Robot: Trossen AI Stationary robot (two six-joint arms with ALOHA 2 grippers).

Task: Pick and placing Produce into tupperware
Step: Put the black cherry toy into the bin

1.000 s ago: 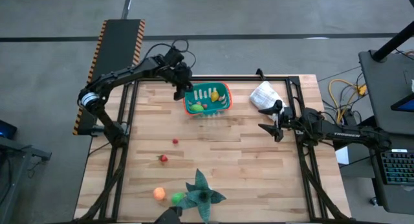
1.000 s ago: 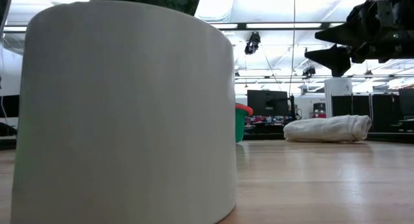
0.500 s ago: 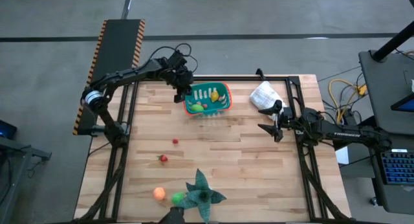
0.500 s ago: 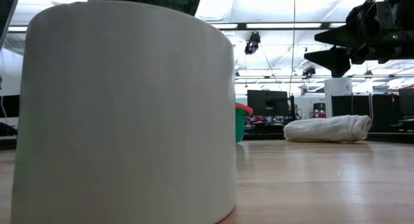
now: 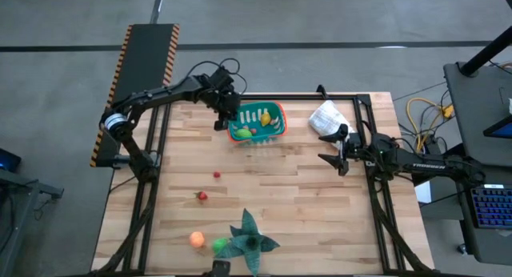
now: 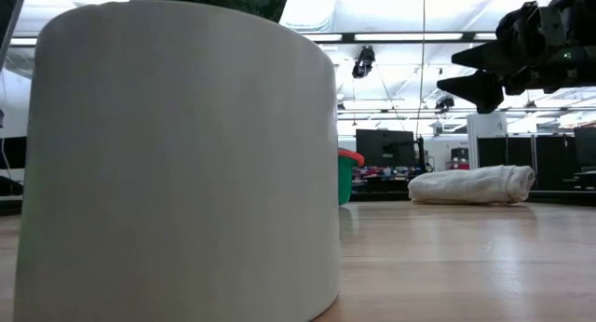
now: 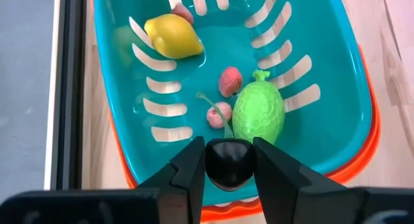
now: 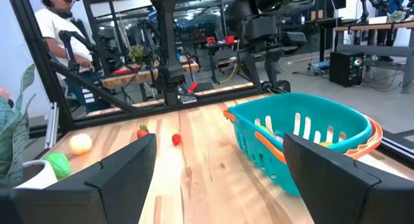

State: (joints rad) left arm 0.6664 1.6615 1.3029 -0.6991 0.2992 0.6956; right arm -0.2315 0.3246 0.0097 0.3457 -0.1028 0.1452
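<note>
The teal tupperware with an orange-red rim stands on the far middle of the table; it also shows in the left wrist view and the right wrist view. Inside lie a yellow fruit, a green one and three small pink ones. My left gripper hovers at the tub's left end, shut on a dark rounded fruit. Loose produce lies nearer: two small red pieces, an orange one and a green one. My right gripper is open, right of the tub. My left gripper pinches the dark rounded fruit between its two fingers, one on each side of it. The fingers point down from above. The fruit is lifted clear, above the tub's rim at its left end.
A folded white cloth lies right of the tub. A dark green star-shaped leafy thing sits by the near edge. In the low view a big white cylinder blocks most of the table. A person stands beyond the table.
My left arm has edged slightly toward the tub, its gripper still shut on the dark fruit. The right arm and the produce on the table have kept their places.
</note>
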